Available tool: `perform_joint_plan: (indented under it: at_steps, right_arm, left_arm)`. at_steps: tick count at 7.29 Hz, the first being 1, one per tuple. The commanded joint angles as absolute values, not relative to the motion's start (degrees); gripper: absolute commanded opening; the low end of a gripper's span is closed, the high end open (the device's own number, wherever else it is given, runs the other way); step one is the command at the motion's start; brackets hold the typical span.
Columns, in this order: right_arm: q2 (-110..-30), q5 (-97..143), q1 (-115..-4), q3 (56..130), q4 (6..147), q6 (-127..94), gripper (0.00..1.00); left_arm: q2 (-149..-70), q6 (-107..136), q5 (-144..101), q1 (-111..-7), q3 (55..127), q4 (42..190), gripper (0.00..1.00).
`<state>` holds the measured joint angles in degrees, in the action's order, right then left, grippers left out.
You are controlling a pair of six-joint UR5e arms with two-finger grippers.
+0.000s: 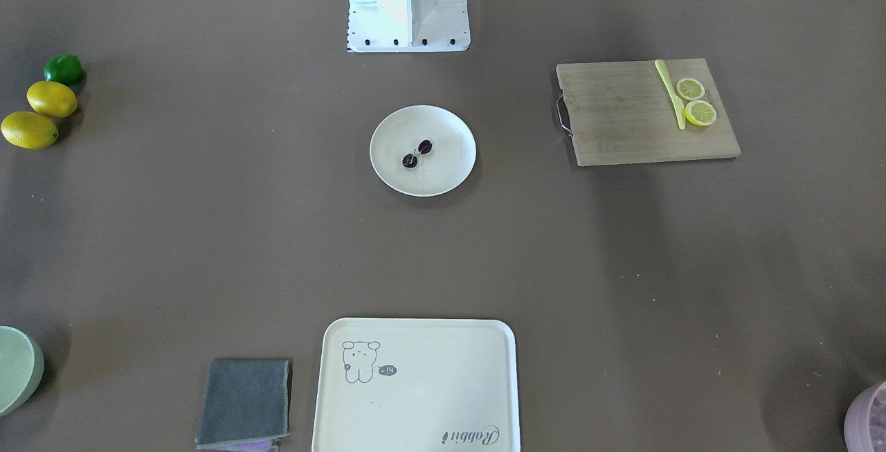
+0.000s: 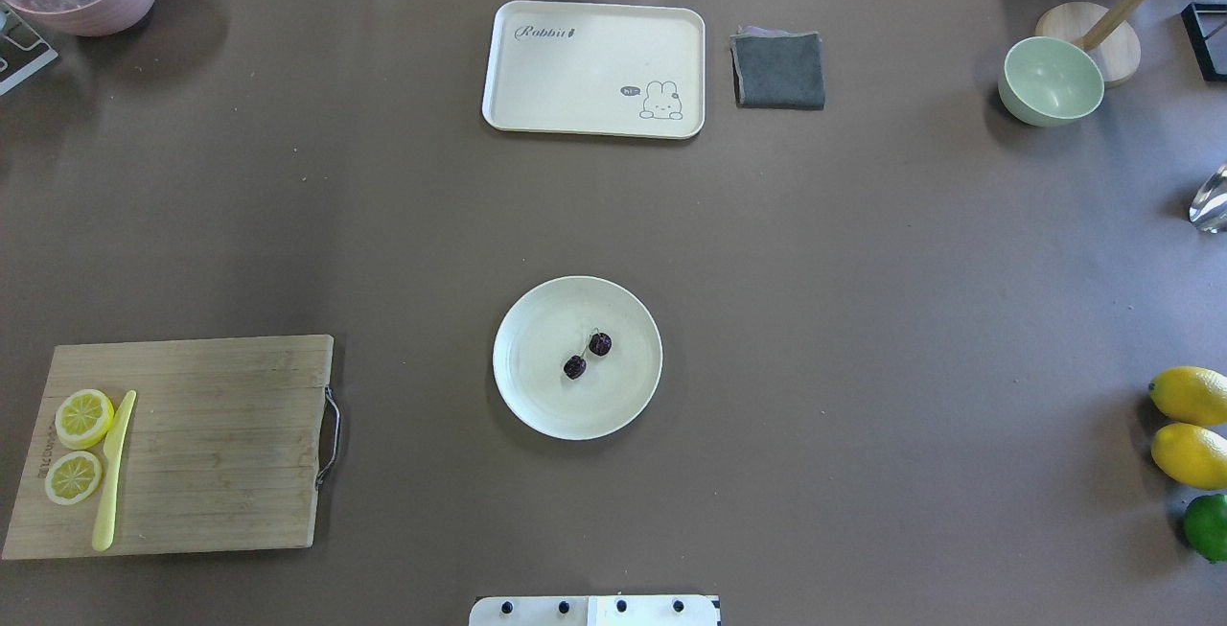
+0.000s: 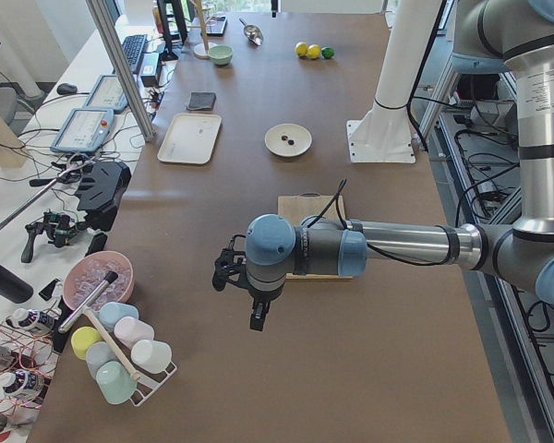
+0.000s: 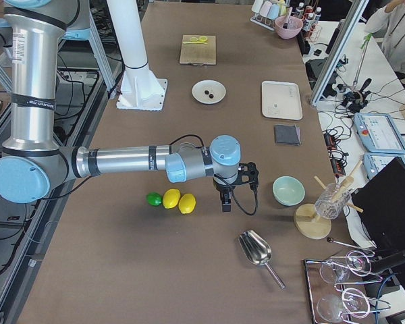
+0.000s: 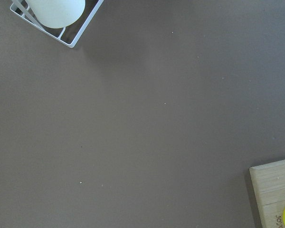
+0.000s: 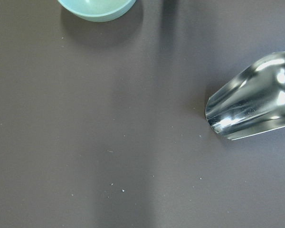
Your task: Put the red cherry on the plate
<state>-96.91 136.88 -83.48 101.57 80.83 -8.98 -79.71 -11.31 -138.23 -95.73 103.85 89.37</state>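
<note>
The red cherry [image 1: 417, 154] [image 2: 588, 356], two dark maroon fruits on one thin stem, lies near the middle of the round cream plate [image 1: 450, 169] [image 2: 537, 391] at the table's centre. No gripper is near it. My left gripper [image 3: 257, 318] hangs over bare table beyond the cutting board, near the cup rack; it shows only in the exterior left view, so I cannot tell its state. My right gripper [image 4: 224, 204] hangs near the lemons and the green bowl, seen only in the exterior right view, state unclear too.
A wooden cutting board [image 2: 220, 444] carries lemon slices [image 2: 83, 417] and a yellow knife [image 2: 113, 468]. A rabbit tray [image 2: 594, 68] and grey cloth [image 2: 778, 70] lie at the far side. Green bowl [image 2: 1051, 81], lemons [image 2: 1192, 425], lime [image 2: 1208, 525], metal scoop [image 6: 256, 97], cup rack [image 3: 125, 355].
</note>
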Motion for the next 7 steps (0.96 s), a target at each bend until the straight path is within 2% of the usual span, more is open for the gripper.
perform_joint_plan:
  at_steps: [1,5,7]
  right_arm:
    - [-97.6,136.2,-83.8,102.0,80.5,-8.8,1.0]
    - [-100.0,137.0,-86.6,102.2,80.2,-8.8,1.0]
    - [-101.5,135.0,-88.6,101.6,79.7,-7.7,1.0]
  left_arm:
    - [-81.0,-10.8,-138.0,-97.3,103.1,89.6,0.98]
    - [-81.9,-8.2,-138.5,-95.3,105.0,91.5,0.98]
    - [-82.9,-8.0,-138.3,-95.3,103.0,91.9,0.98]
